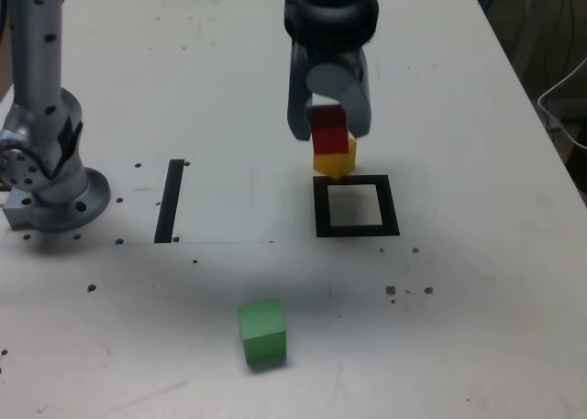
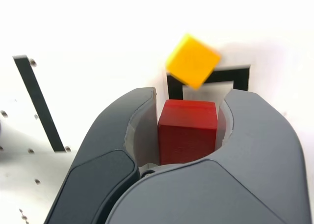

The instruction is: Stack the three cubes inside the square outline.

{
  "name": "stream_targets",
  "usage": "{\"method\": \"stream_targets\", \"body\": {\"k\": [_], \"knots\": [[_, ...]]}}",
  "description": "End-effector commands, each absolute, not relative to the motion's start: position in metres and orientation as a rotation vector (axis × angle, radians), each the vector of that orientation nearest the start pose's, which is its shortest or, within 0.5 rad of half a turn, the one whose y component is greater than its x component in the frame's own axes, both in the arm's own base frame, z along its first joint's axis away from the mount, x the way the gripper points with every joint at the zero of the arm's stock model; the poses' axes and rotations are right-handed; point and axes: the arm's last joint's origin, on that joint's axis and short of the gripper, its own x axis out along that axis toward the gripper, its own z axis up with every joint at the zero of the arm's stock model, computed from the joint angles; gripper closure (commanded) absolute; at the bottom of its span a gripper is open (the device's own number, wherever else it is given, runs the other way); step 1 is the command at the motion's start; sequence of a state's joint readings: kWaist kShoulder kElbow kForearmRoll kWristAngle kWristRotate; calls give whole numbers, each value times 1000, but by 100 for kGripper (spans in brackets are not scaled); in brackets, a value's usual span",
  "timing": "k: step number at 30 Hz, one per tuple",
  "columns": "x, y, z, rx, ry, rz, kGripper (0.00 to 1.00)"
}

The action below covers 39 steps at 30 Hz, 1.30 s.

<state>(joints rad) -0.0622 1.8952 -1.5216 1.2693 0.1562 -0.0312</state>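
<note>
The hand [image 1: 328, 126] grips the red cube [image 1: 329, 130] at upper centre, above the yellow cube [image 1: 334, 161], which sits just outside the square outline [image 1: 356, 206]. The green cube [image 1: 262, 332] waits lower down. Next, I'd judge, the red cube must go down inside the frame.

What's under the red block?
The red block, held in the end effector, is above the yellow block, which sits just outside the square outline. Whether the blocks touch can't be seen.
</note>
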Motion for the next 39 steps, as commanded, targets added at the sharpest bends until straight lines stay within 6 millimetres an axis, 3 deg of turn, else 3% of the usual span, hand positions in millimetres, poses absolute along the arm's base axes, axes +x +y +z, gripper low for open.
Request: {"method": "stream_targets", "body": {"k": [1,22,39], "knots": [[328,-16,290,141,1629,98,81],[352,-34,240,61,1688,124,81],[363,-37,224,68,1696,123,81]]}}
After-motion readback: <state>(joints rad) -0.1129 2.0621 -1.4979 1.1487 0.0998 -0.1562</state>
